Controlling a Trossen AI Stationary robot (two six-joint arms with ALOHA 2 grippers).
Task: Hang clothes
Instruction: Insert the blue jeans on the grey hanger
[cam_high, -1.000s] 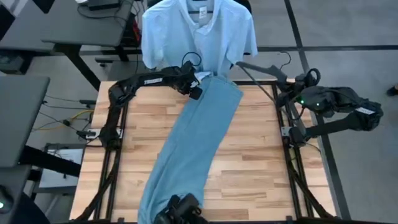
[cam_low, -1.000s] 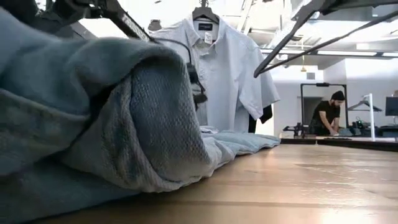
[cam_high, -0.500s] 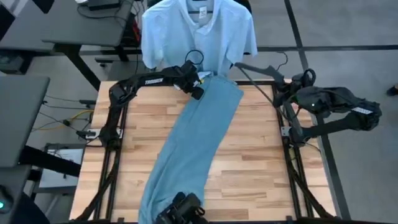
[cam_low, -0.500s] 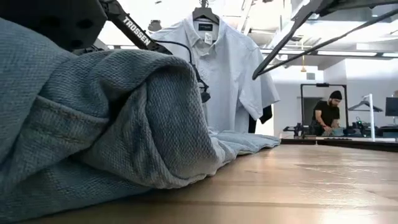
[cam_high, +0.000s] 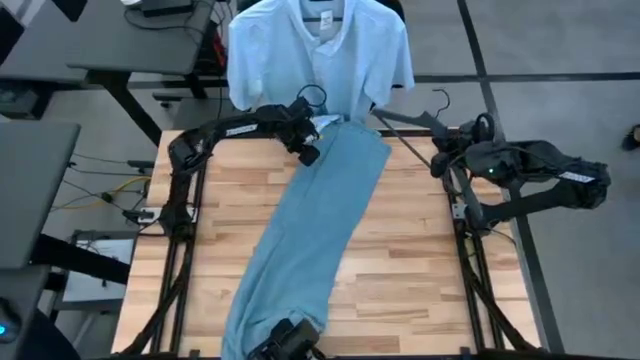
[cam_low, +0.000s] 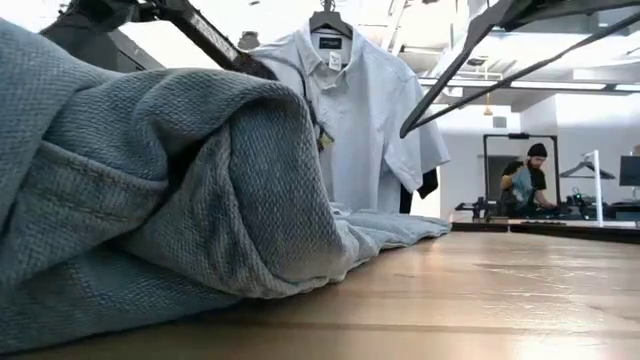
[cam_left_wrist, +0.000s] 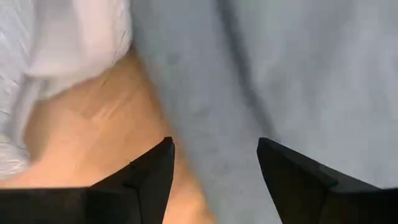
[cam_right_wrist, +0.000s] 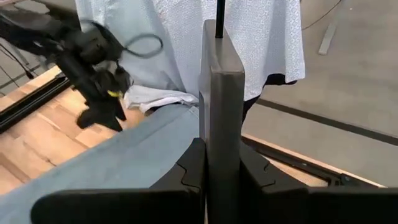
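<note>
Jeans (cam_high: 320, 235): light blue denim, laid flat in a long diagonal across the wooden table (cam_high: 420, 270), leg ends at about 12 o'clock near the far edge, waistband running off toward 7 o'clock. In the low view the near end bulks up as a thick fold.

Button shirt (cam_high: 318, 50): pale blue-white, already on a hanger just beyond the table's 12 o'clock edge. A dark patch shows behind it in the low view; cannot tell what it is.

Left gripper (cam_high: 306, 148): at the jeans' leg ends, on their 11 o'clock corner. Left wrist view shows the two fingers spread apart, denim and bare wood between them, nothing pinched. The shirt's hem lies just beside the denim edge.

Right gripper (cam_high: 438, 158): off the table's 2 o'clock corner, fingers pressed together on a dark hanger (cam_high: 412, 122), whose bar reaches toward the leg ends.

Step in hand, as judged: jeans are the garment being hung; hanger is staged, leg ends not yet gripped.

Next move likely needs the left fingers to close on the leg ends and lift them, so the hanger can be brought in under the cloth.
</note>
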